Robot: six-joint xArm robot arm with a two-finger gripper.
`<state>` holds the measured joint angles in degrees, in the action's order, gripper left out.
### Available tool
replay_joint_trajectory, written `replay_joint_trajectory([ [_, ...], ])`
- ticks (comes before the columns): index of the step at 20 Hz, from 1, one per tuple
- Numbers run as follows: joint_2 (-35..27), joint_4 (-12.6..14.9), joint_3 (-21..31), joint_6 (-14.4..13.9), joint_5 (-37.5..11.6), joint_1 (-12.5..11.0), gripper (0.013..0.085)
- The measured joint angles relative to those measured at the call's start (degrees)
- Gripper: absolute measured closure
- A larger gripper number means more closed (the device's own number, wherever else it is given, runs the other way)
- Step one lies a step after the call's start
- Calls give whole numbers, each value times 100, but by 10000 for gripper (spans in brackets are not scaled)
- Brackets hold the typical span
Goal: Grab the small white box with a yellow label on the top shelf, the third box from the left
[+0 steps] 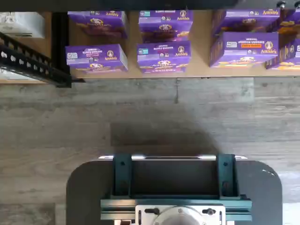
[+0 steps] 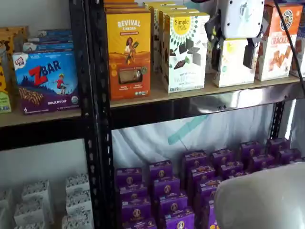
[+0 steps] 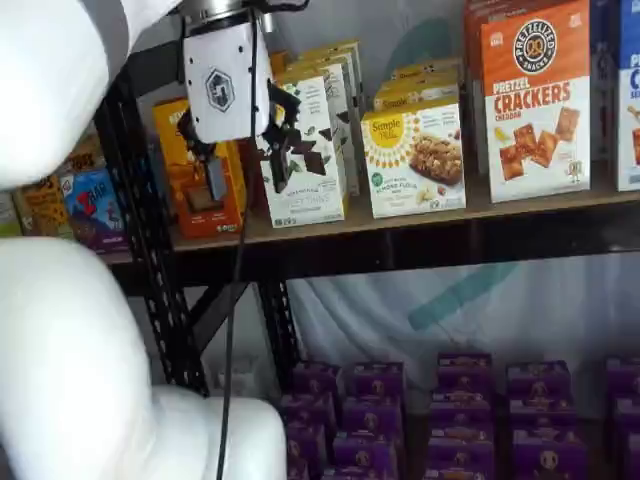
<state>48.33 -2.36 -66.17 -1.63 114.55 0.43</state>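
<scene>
Small white box (image 3: 414, 160) on top shelf (image 3: 420, 218), upright, between Simple Mills box (image 3: 305, 150) and orange cracker box (image 3: 535, 100). Same box partly hidden behind gripper (image 2: 233, 53) in a shelf view. Black fingers (image 2: 249, 55) hanging wide apart in front of box, not clamped on it; contact can't tell. Wrist view: purple boxes (image 1: 164, 56) on low board, floor, dark mount (image 1: 176, 187).

Wrist view looks straight down on floor and purple boxes (image 1: 165, 56). Two fixed cameras face the shelves from the front, one angled, sharing the top shelf (image 2: 224, 102) (image 3: 420, 240), close up.
</scene>
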Motion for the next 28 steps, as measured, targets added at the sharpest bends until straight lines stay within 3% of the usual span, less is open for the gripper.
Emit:
replay_joint_trajectory([
  [8,69,-73,79,26,-158,-51,130],
  [13,24,44,148,194,-396,-176,130],
  [21,-538,122,87,1025,-1248,-992,130],
  [28,-1177,73,-207,1554,-1821,-1528,130],
])
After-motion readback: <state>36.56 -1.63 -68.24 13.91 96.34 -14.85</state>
